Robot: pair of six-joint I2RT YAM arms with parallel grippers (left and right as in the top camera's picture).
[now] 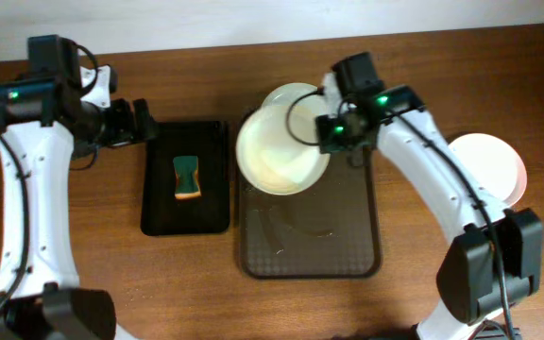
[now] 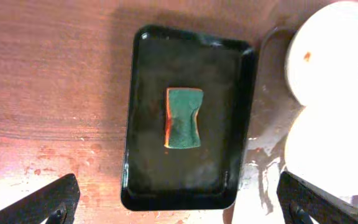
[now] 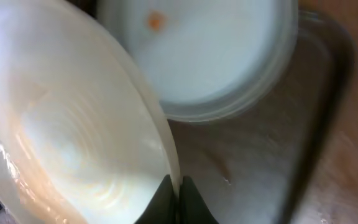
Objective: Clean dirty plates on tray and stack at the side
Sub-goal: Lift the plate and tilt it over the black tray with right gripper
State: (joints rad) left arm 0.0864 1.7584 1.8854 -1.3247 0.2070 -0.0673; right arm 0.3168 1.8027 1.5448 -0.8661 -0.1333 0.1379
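My right gripper is shut on the rim of a white plate and holds it tilted above the far end of the dark brown tray; in the right wrist view the fingers pinch that plate's edge. A second plate with an orange-red smear lies behind it at the tray's far end and shows in the right wrist view. A third plate lies on the table at the right. My left gripper is open and empty above the black tray.
A smaller black tray left of the brown tray holds a green and orange sponge, also in the left wrist view. The brown tray's surface is streaky and wet. Bare wooden table lies around both trays.
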